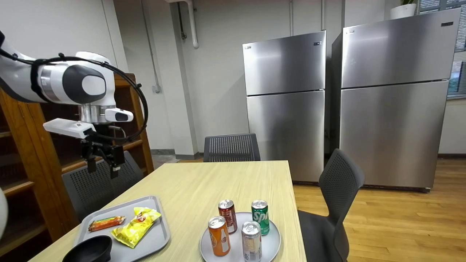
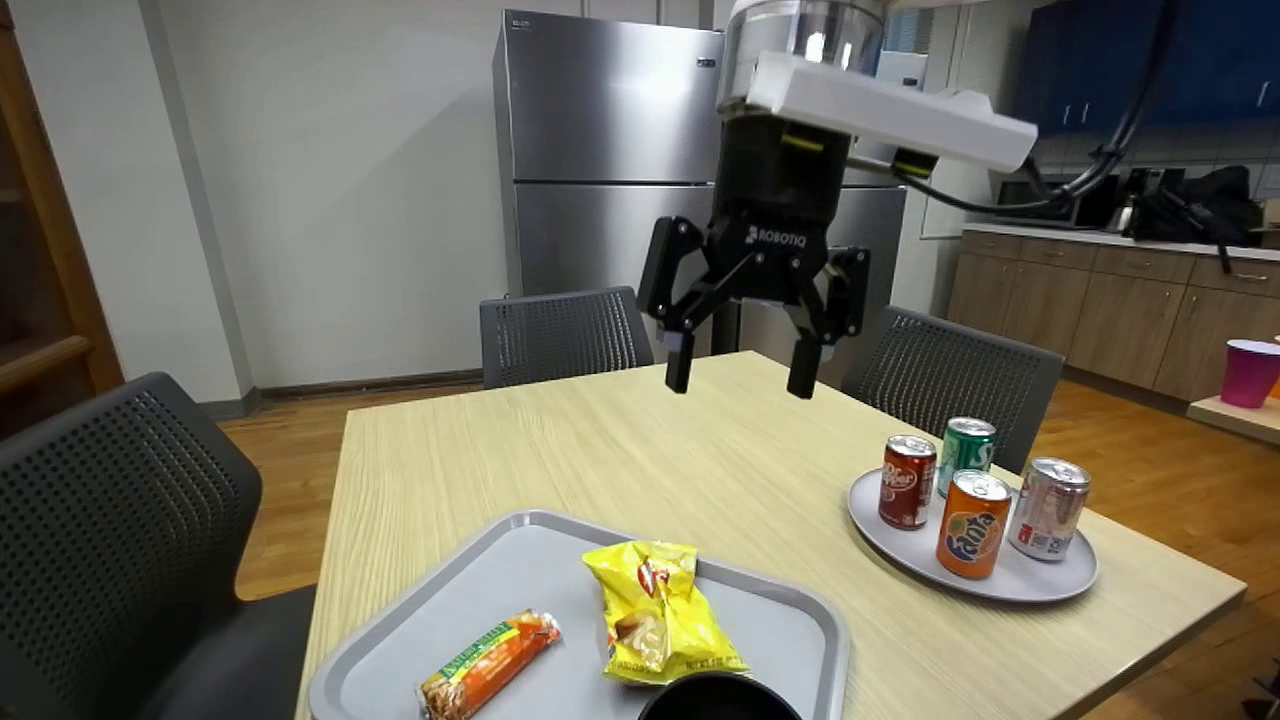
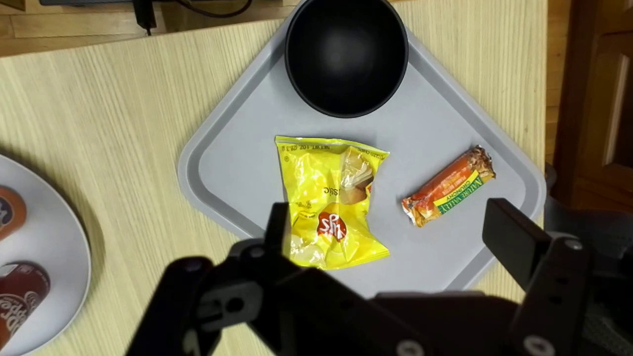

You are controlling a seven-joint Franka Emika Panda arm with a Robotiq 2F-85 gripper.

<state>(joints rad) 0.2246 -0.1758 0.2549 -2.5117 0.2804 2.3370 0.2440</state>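
Note:
My gripper (image 2: pixel 741 373) hangs in the air above the table, jaws wide apart with nothing between them, fingers pointing down. In the wrist view the gripper (image 3: pixel 390 217) looks down on a grey tray (image 3: pixel 420 123). On that tray lie a yellow chip bag (image 3: pixel 321 188) and an orange and green granola bar (image 3: pixel 447 188). A black bowl (image 3: pixel 346 54), seemingly vacant inside, rests at one corner of the tray. One finger overlaps the bag's edge in this view, but the exterior views show the gripper (image 1: pixel 103 170) well above the tray, touching nothing.
A round grey plate (image 2: pixel 905 550) holds several soda cans, among them a Fanta can (image 2: pixel 973 525), a Dr Pepper can (image 2: pixel 908 482) and a Sprite can (image 2: pixel 967 455). Dark chairs (image 1: pixel 232 148) surround the wooden table (image 1: pixel 225 178). Steel refrigerators (image 1: pixel 287 123) stand behind.

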